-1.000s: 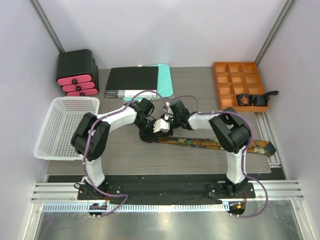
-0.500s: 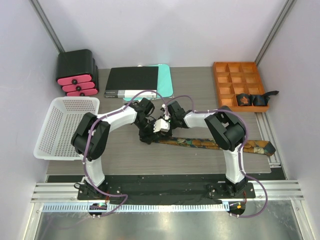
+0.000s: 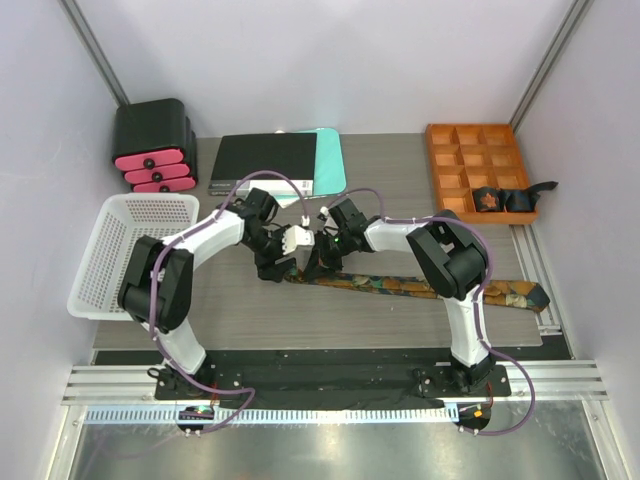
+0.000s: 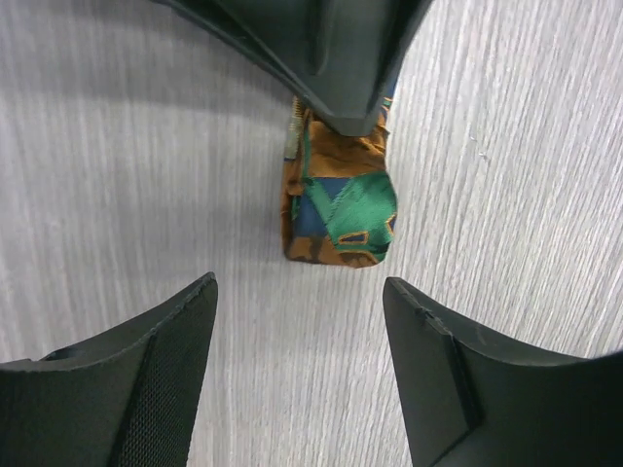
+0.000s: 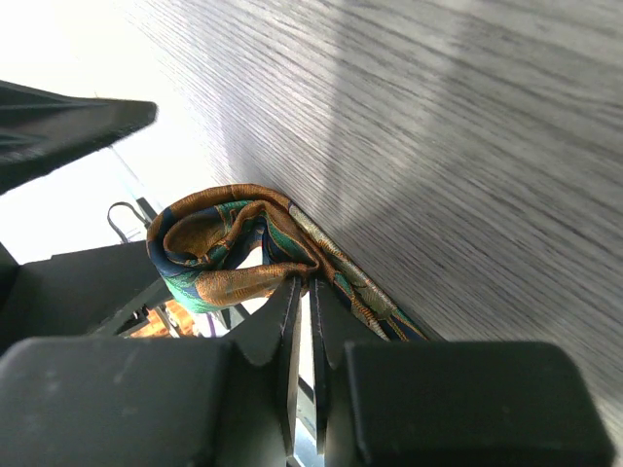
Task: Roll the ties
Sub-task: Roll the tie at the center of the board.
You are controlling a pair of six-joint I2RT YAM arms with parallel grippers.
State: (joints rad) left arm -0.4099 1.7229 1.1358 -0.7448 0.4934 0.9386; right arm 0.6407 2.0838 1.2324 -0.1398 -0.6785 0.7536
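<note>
Top view: we see the tie (image 3: 420,288) flat along the near part of the table (image 3: 400,190). Its wide pointed end is far right and its narrow end is mid-table, where both claws meet. The left gripper (image 3: 293,240) sits just beside the right gripper (image 3: 318,258). Two rolled ties (image 3: 503,199) already sit in the orange tray (image 3: 445,165).

Left wrist view: the left gripper (image 4: 297,292) is released, jaws wide apart and holding nothing. The started coil of the tie (image 4: 341,214) lies on the wood just ahead of them, with the right arm's finger (image 4: 331,49) on its far side.

Right wrist view: the right gripper (image 5: 302,292) is clenched on the tie (image 5: 224,243), pinching the fold at the base of a loose, gappy loop.

We judge the roll barely begun. To do it well, we'd keep the right pinch firm as the core. We'd bring the left jaws around the coil's flanks, not its top, and keep the edges stacked square. Then wind towards the wide end with the strip taut, or the loop may spring apart.
</note>
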